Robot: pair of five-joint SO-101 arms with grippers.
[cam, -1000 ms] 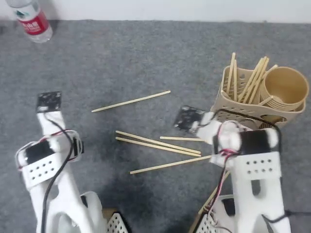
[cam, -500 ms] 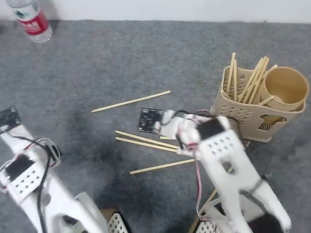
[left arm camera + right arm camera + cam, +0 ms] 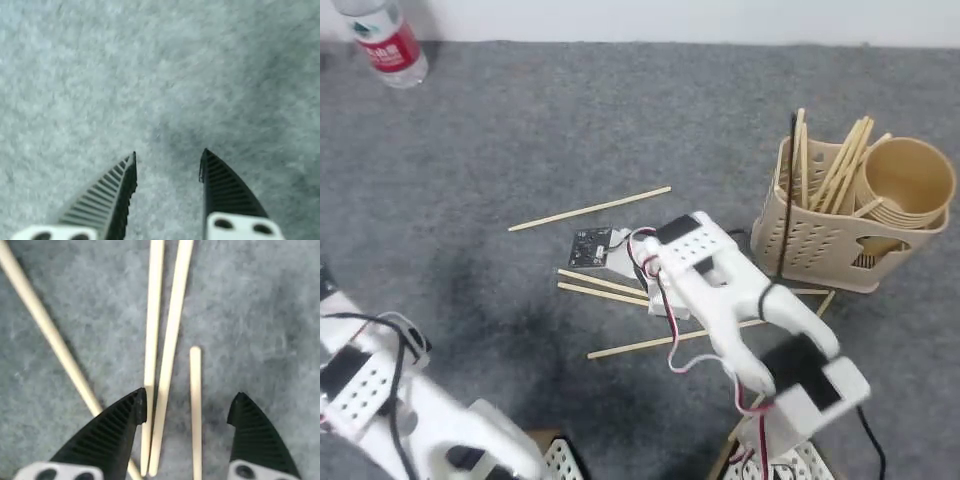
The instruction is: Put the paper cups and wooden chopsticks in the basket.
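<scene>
Several wooden chopsticks lie loose on the grey carpet: a single one (image 3: 590, 208) farther back, a pair (image 3: 595, 280) in the middle and another (image 3: 630, 347) nearer the front. My right arm (image 3: 720, 290) stretches over the middle pair. The right gripper (image 3: 191, 399) stands open just above the carpet, with a short chopstick (image 3: 195, 405) between its fingers and the pair (image 3: 172, 340) beside one fingertip. The tan basket (image 3: 820, 245) at the right holds stacked paper cups (image 3: 905, 180) and several chopsticks. My left gripper (image 3: 167, 160) hangs open over bare carpet at the front left.
A plastic water bottle (image 3: 385, 40) stands at the back left corner. The left arm (image 3: 360, 380) sits low at the front left edge. Open carpet spreads across the back and the left middle.
The right arm swung left from beside the basket to over the chopsticks in the middle. The left arm drew back toward the front left edge.
</scene>
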